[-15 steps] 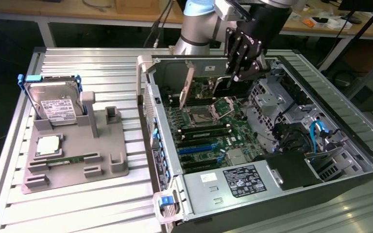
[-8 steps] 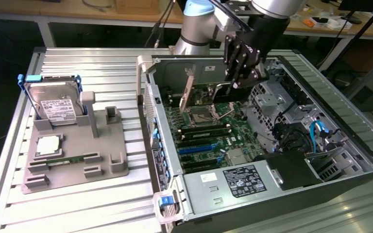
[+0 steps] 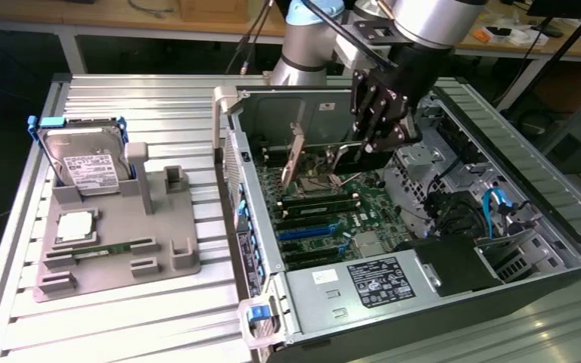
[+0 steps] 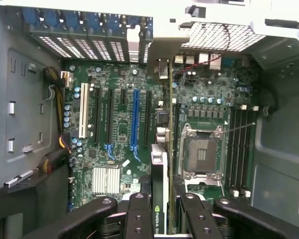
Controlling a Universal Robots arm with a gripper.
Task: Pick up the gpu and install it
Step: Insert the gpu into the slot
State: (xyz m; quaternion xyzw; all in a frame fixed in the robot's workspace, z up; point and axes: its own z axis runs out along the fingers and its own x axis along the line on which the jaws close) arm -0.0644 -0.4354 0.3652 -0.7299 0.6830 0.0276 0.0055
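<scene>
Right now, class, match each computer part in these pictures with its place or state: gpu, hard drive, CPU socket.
Parts
1. gpu
2. hard drive
3. CPU socket

Places or states
A. standing upright in the grey holder, outside the computer case
B. open and empty, on the motherboard
C. clamped in the gripper, over the motherboard

Pairs: 1-C, 2-A, 3-B

A workshop-like lab: a slatted aluminium bench carries an open PC case, with wooden benches along the top.
</scene>
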